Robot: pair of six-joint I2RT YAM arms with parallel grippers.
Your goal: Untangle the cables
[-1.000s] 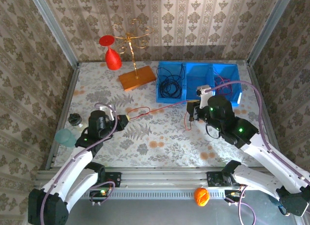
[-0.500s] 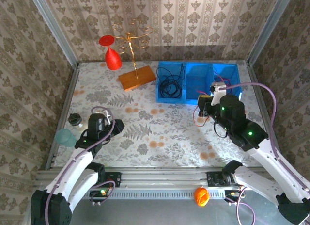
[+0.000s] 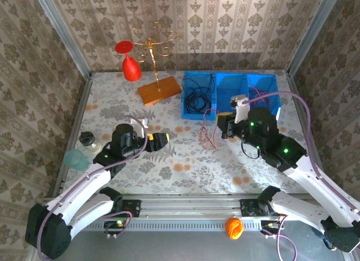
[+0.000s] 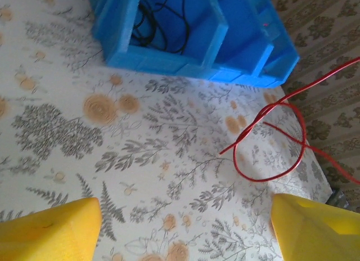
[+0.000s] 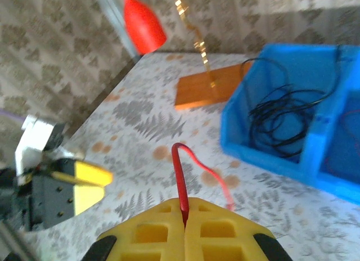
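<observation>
Red cable (image 5: 180, 176), pinched in the right gripper's (image 5: 184, 213) closed jaws, droops in a loop left and nearward over the desk (image 3: 185, 162). Left gripper's (image 3: 159, 141) jaws gape, empty.

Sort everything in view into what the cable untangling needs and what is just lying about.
For the job:
- red cable, pinched in the right gripper
- black cable, in the blue bin
- left gripper, open

Lying about:
- red cone
- wooden base with its gold stand
- dark jar
- teal cup
- orange ball
</observation>
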